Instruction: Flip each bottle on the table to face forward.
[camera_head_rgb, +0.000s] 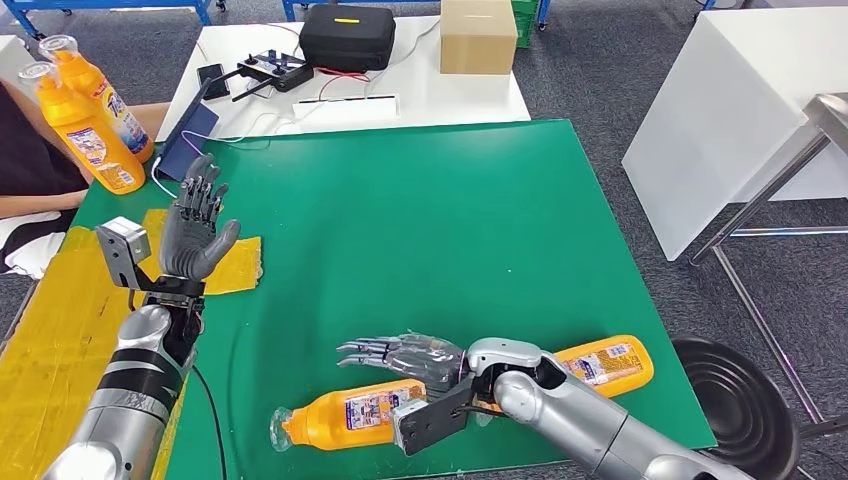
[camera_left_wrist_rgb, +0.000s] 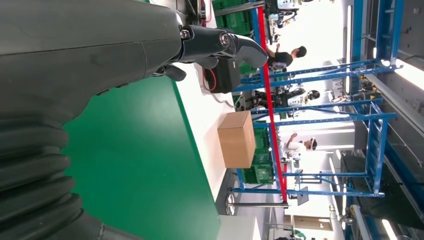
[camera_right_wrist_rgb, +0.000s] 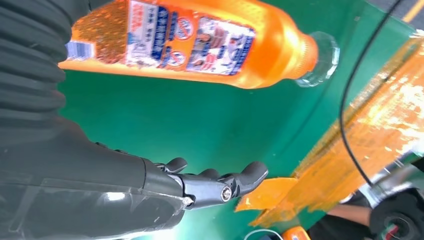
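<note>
Right hand: the right hand (camera_head_rgb: 400, 355) hung flat well above the green mat (camera_head_rgb: 450, 220), fingers stretched out and spread, holding nothing. It sat beside the near bottle, not on it, probably lined up to roll or scoop it.

Left hand: the left hand (camera_head_rgb: 195, 230) was raised upright over the mat's left side, palm open, fingers apart, nothing in it. Looked parked out of the way so the right arm had room.

Near bottle: an orange bottle (camera_head_rgb: 345, 413) lay on its side at the front edge of the mat, clear cap pointing to the robot's left, label showing. The wrist camera caught the same bottle (camera_right_wrist_rgb: 190, 40) close by, with bare mat between it and the fingers (camera_right_wrist_rgb: 250, 175).

Second bottle: another orange bottle (camera_head_rgb: 605, 362) lay on its side further right, partly behind the right forearm. Can't really tell which face was up on that one.

Spare bottles: two more orange bottles (camera_head_rgb: 85, 125) were on the mat at the far left beside a person's arm (camera_head_rgb: 40, 203), likely waiting their turn.

Background: a cardboard box (camera_head_rgb: 478, 35) and a black case (camera_head_rgb: 346, 37) sat on the white table behind.

Progress guess: neither lying bottle looked flipped yet.
</note>
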